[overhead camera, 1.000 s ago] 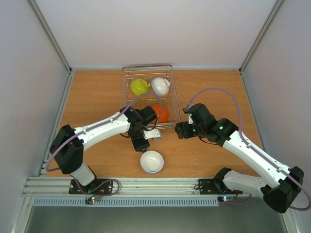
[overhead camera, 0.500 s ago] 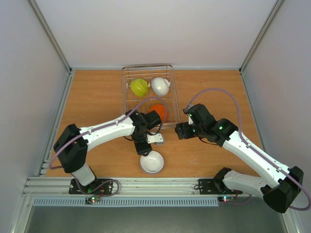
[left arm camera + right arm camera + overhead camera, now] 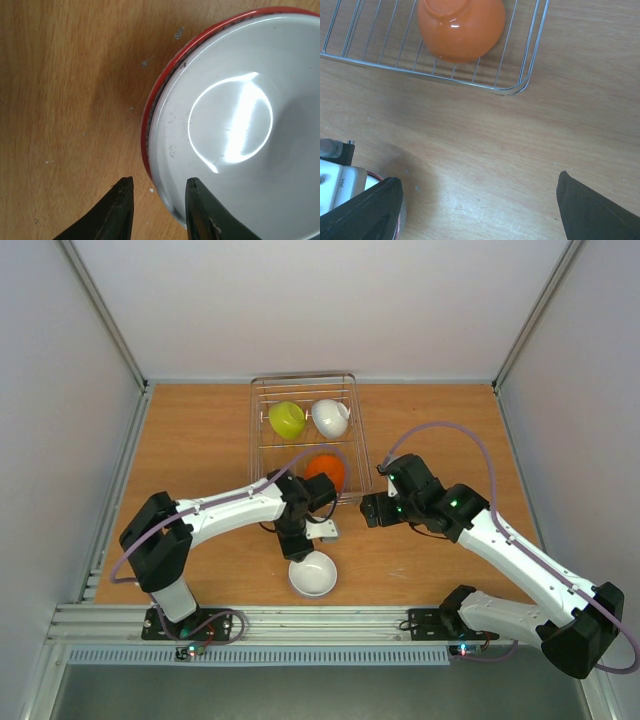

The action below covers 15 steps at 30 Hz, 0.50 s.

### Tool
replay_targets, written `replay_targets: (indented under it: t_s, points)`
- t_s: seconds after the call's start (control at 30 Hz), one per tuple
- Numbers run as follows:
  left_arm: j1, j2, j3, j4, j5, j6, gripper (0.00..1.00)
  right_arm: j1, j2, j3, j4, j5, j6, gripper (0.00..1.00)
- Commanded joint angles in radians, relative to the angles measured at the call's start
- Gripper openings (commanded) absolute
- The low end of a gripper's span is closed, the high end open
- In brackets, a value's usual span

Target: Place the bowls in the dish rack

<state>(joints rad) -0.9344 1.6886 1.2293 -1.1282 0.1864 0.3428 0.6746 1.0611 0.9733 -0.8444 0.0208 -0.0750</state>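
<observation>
A white bowl (image 3: 313,574) with a red outer edge sits upright on the table, in front of the dish rack (image 3: 260,430). My left gripper (image 3: 301,551) hangs over its far rim. In the left wrist view the gripper (image 3: 157,187) is open with a narrow gap. One finger is outside the bowl (image 3: 235,115) above the table, the other over its inside. The rack holds a yellow-green bowl (image 3: 287,418), a white bowl (image 3: 330,417) and an orange bowl (image 3: 326,469). My right gripper (image 3: 368,508) is wide open and empty, right of the rack's near corner.
The right wrist view shows the orange bowl (image 3: 461,27) inside the rack's near right corner (image 3: 520,87) and bare wood below it. The left arm's white wrist part (image 3: 335,182) shows at the lower left. Grey walls enclose the table.
My left gripper has moved slightly lower over the white bowl on the table. The orange bowl is still partly hidden. The right arm has not moved.
</observation>
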Motion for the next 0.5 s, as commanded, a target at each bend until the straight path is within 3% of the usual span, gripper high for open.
replay_targets:
  t_s: [0.0,0.47]
  points:
    - [-0.016,0.017,0.015,0.007,-0.016,-0.007,0.30,-0.004,-0.002,-0.008,0.004,-0.010,0.007,0.85]
    - [-0.026,0.014,0.010,-0.005,-0.011,-0.002,0.13,-0.005,-0.002,-0.016,0.007,-0.010,0.016,0.85]
